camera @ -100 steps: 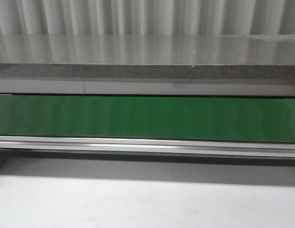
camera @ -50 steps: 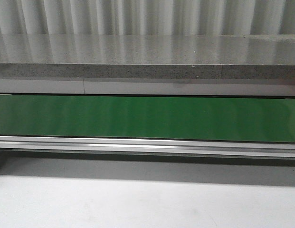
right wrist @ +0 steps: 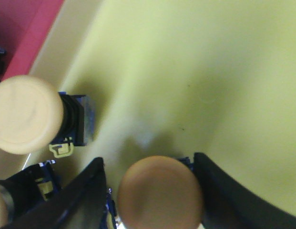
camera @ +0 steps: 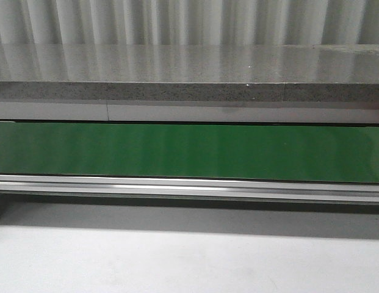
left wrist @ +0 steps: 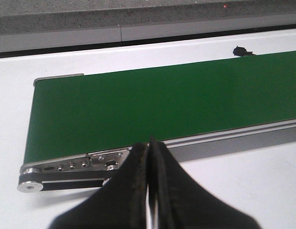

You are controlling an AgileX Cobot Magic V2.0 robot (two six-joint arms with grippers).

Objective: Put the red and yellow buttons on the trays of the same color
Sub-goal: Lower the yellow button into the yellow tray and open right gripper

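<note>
- The green conveyor belt (camera: pixel 189 151) runs across the whole front view, with a silver aluminium rail (camera: pixel 189 186) along its near edge and a grey speckled stone ledge (camera: pixel 189 72) behind it.
- The white table (camera: pixel 189 262) lies in front of the belt.
- In the right wrist view the yellow tray (right wrist: pixel 200 71) fills most of the picture, and a corner of the red tray (right wrist: pixel 24 28) borders it.
- The right gripper (right wrist: pixel 152 191) hangs low over the yellow tray, its black fingers (right wrist: pixel 81 200) spread apart.
- A yellow button (right wrist: pixel 159 193) sits directly between those fingers; whether they touch it cannot be told.
- A second yellow button (right wrist: pixel 26 114) lies on its side nearby on the tray.
- The left gripper (left wrist: pixel 148 162) has its fingers pressed together on nothing, in front of the belt's near edge.
</note>
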